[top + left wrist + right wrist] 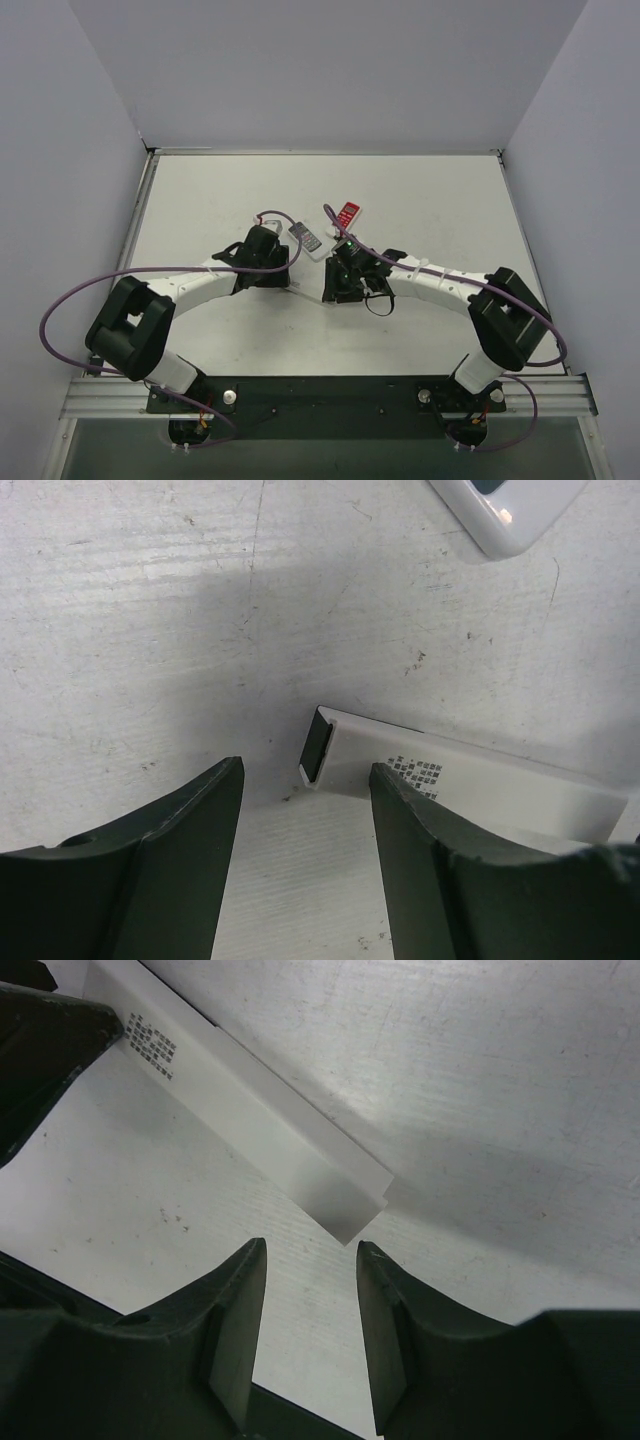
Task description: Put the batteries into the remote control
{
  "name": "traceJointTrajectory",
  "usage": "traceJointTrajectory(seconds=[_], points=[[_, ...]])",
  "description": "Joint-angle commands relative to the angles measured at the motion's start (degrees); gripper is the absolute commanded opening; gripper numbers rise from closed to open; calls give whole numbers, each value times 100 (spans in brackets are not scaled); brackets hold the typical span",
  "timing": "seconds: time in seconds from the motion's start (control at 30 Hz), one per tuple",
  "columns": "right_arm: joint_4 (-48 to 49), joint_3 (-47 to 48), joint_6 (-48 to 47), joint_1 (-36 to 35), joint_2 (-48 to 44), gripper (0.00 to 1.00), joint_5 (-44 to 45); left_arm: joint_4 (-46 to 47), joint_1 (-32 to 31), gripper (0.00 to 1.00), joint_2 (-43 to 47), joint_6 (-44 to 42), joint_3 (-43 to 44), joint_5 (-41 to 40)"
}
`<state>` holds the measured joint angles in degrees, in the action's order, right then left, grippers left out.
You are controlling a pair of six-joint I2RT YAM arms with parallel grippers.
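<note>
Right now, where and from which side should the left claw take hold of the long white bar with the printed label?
Probably its dark-slotted end, pinched across the narrow width from straight above. The long white bar lies flat on the table, its long edges straight and parallel, and that end sits just ahead of the open left claw.

Remote control (500,782) flat on the table (150,610), one end just ahead of my left gripper (307,772), the other just ahead of my right gripper (311,1248) (the two face each other across it), second remote (306,238) behind them, third remote (348,213) to its right, farther back.
</note>
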<state>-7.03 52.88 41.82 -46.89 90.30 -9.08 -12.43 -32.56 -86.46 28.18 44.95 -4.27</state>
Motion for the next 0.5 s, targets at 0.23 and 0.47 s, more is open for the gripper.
traceJointTrajectory(seconds=[0.23,0.47], points=[[-212,38,80,40,339,32,240,21,-93,60,-135,82,-83,-39],[-141,108,133,57,436,25,258,47,-102,59,-144,82,-83,-21]])
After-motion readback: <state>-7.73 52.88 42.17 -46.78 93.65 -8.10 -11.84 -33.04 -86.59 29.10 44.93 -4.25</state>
